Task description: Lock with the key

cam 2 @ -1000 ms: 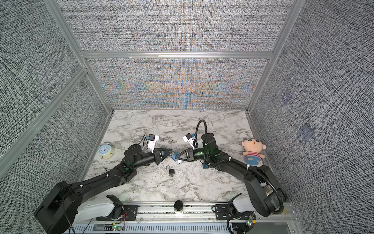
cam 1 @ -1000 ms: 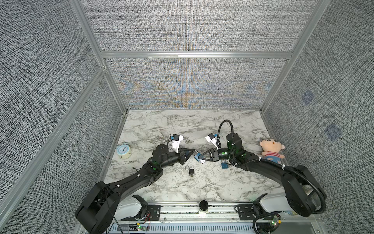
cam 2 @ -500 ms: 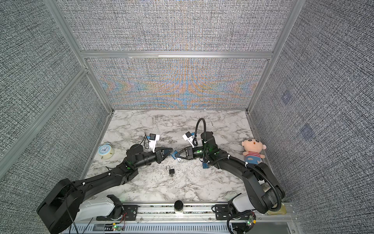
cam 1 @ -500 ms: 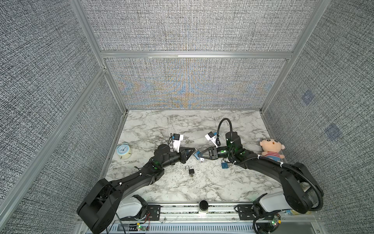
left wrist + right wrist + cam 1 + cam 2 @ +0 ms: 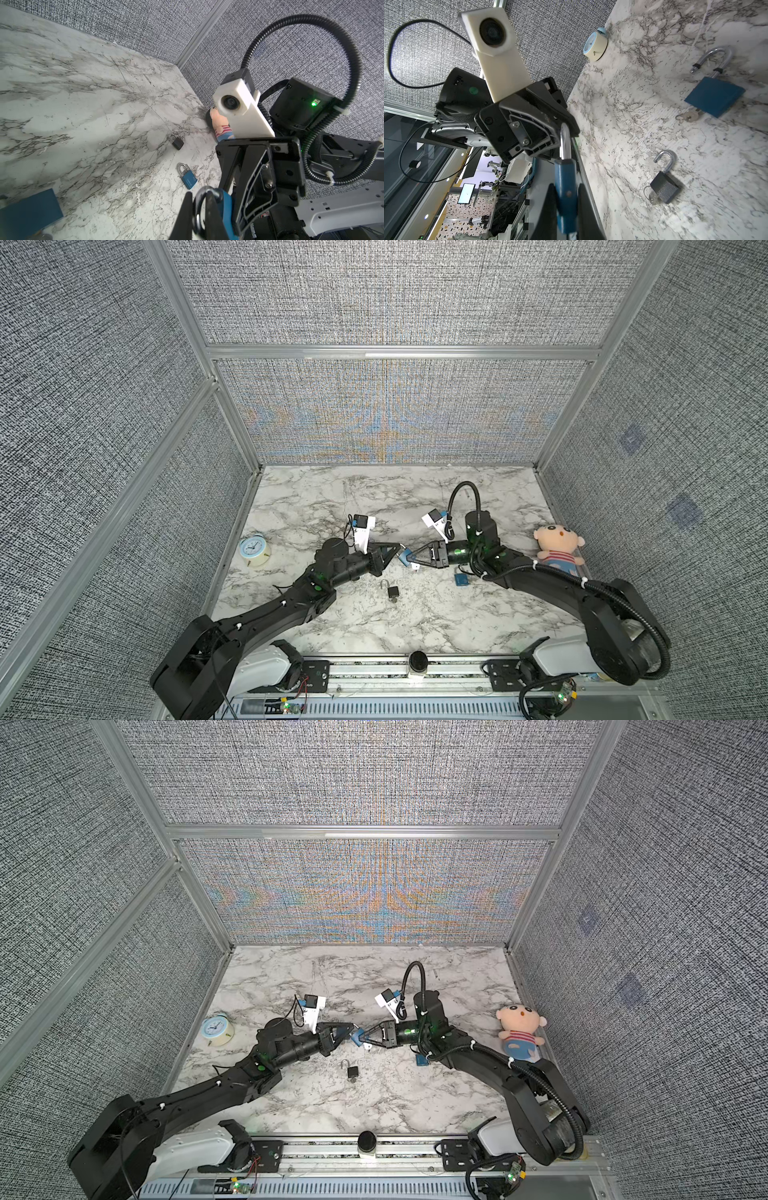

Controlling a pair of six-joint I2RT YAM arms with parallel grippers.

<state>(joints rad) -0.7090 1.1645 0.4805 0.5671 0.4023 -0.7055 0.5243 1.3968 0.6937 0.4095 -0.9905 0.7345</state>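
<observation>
though a speck from above, padlock (image 5: 565, 197) plain at wrists: left tool (image 5: 199, 195) tight on shackle (image 5: 564, 141), right tool (image 5: 565, 186) on body (image 5: 227, 204).

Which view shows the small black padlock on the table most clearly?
The right wrist view: the black padlock is near and sharp, its shackle open and a key at its base. The left wrist view shows the padlock small; both top views show only a tiny dark block.

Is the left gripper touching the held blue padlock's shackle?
Touching. The left wrist view shows the left gripper closed on the shackle of the held blue padlock.
</observation>
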